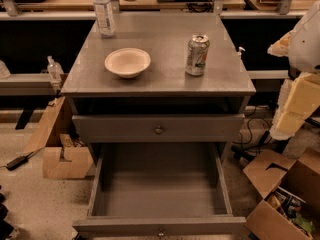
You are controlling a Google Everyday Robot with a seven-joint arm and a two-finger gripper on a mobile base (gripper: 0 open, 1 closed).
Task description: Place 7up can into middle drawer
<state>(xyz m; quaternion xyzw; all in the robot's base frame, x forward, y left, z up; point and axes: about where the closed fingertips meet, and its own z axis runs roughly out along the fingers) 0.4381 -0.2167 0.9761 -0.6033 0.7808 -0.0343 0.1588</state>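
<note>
The 7up can [197, 55], silvery with green lettering, stands upright on the right part of the grey cabinet top [165, 81]. The middle drawer [160, 196] is pulled open below, and its plain grey floor holds nothing. The drawer above it [159, 129] is closed, with a small brass knob. My gripper [294, 111], white and yellowish, hangs at the right edge of the view. It is beside the cabinet, well to the right of the can and higher than it, and touches nothing.
A cream bowl [127, 62] sits on the cabinet top left of the can. A clear water bottle [104, 11] stands at the back left corner. Open cardboard boxes lie on the floor at the lower right [280, 194] and left [62, 159]. Cables run behind.
</note>
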